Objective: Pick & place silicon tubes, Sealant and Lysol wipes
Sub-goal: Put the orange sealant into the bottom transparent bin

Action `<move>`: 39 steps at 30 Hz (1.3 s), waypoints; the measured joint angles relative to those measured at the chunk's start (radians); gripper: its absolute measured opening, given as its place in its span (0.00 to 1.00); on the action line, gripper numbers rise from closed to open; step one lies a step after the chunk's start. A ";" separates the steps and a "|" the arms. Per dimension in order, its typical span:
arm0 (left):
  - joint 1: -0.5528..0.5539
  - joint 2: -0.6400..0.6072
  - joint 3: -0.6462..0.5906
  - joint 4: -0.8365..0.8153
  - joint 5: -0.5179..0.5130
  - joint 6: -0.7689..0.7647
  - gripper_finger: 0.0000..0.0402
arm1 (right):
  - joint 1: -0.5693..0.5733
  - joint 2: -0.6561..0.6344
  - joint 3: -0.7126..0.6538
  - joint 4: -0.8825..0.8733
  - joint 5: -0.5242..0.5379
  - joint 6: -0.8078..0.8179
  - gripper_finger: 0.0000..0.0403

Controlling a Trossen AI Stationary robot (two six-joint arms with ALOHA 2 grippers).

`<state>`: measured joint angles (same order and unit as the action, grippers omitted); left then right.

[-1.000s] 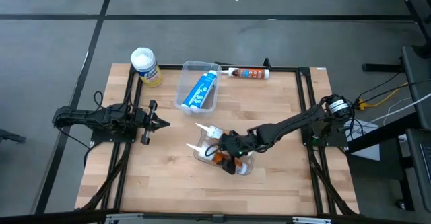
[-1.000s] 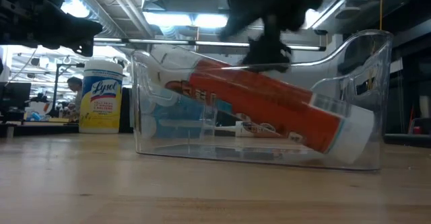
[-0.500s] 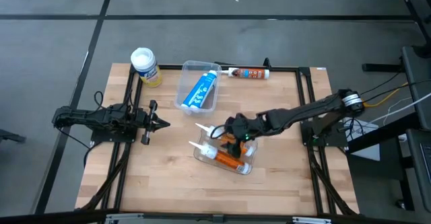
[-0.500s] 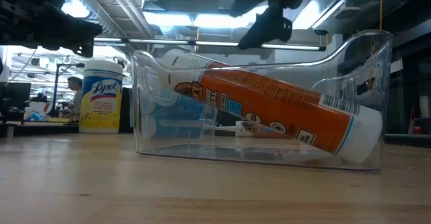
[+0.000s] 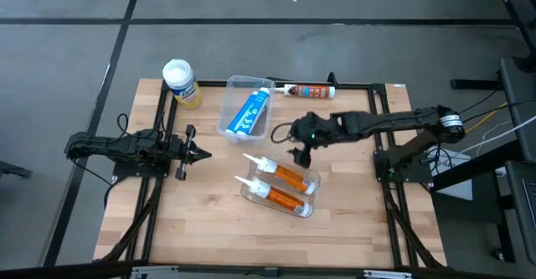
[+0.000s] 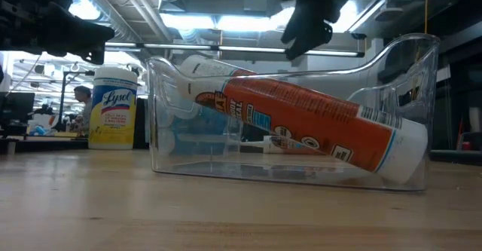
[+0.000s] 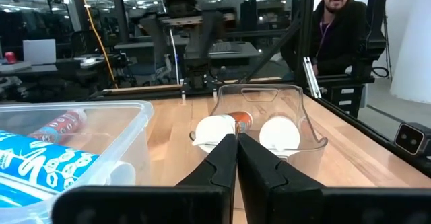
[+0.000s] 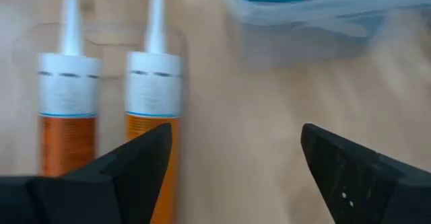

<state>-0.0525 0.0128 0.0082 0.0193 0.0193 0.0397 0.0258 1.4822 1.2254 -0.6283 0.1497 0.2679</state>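
Lysol wipes (image 5: 181,83): upright yellow canister, white lid (table corner); right hand (image 5: 300,152) spread, empty.

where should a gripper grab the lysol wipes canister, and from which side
Grip the Lysol wipes around the yellow body below the white lid, coming in level from the table's middle. It stands upright at the far left corner, a stout cylinder; the jaws must open wide. The clear bin beside it stands apart.

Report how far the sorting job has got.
Done: two orange tubes lie side by side in the clear tray, and two blue tubes lie in the clear bin. In hand: nothing; the right gripper is open above the table, the left gripper is shut. Left: the Lysol wipes and a tube at the table's far edge.
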 joint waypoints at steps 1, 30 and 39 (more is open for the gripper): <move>0.000 0.000 0.000 0.000 0.000 0.000 0.02 | -0.019 -0.005 -0.001 -0.009 -0.001 -0.020 0.82; 0.000 0.000 0.000 -0.001 0.000 0.000 0.02 | -0.458 -0.008 -0.006 0.037 -0.001 -0.613 0.82; 0.000 0.000 0.000 -0.001 0.000 0.000 0.02 | -0.590 0.091 -0.007 0.088 -0.011 -0.720 0.82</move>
<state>-0.0525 0.0128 0.0082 0.0185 0.0192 0.0398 -0.5638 1.5727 1.2186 -0.5408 0.1387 -0.4524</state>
